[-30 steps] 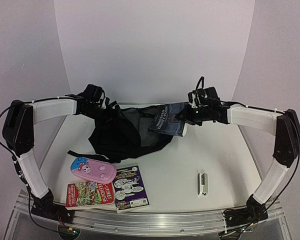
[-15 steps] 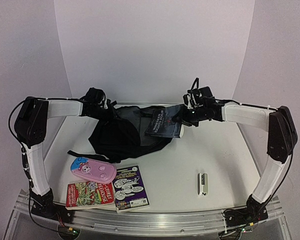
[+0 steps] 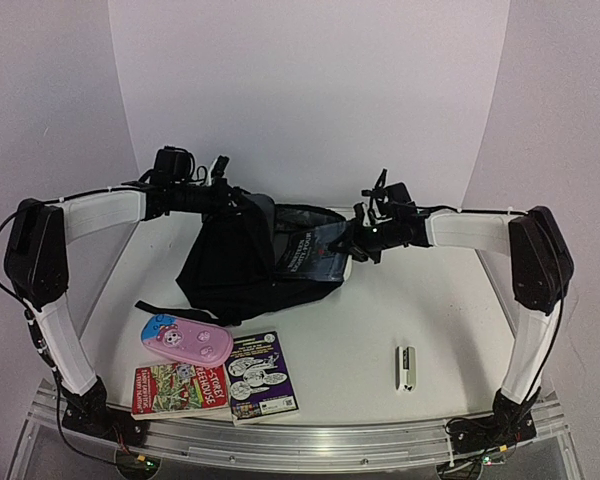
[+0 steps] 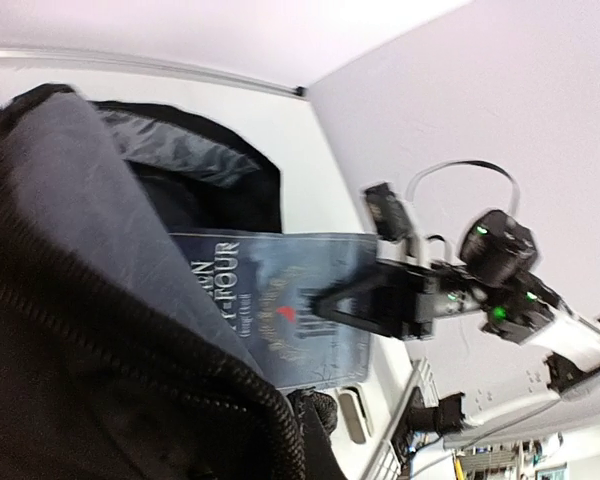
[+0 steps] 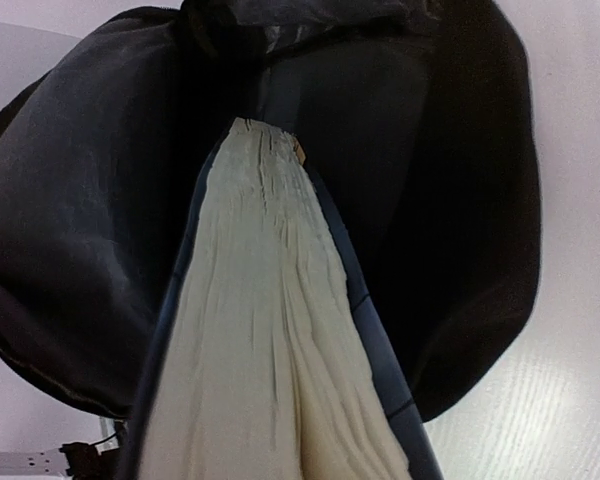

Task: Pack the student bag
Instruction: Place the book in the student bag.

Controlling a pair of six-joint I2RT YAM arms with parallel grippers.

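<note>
The student bag [image 3: 225,270] is a black backpack lying at the back of the table, its mouth with grey lining [image 3: 263,226] facing right. My left gripper [image 3: 220,195] is shut on the bag's upper rim and holds it raised. A dark blue book [image 3: 315,252] is in my right gripper [image 3: 356,240], which is shut on it, and the book's far end sits in the bag's mouth. In the left wrist view the book's cover [image 4: 270,300] lies below the black rim [image 4: 180,370]. The right wrist view shows its cream page edge [image 5: 270,350] pointing into the dark bag [image 5: 460,200]; the book hides my fingers there.
A pink pencil case [image 3: 187,340] lies at the front left. Two picture books [image 3: 180,388] [image 3: 262,378] rest beside it near the front edge. A small white stapler-like object [image 3: 407,365] lies at the front right. A black strap [image 3: 165,308] trails from the bag.
My left gripper has closed on the bag's rim and lifted it. My right gripper has carried the blue book left and down, into the bag's mouth.
</note>
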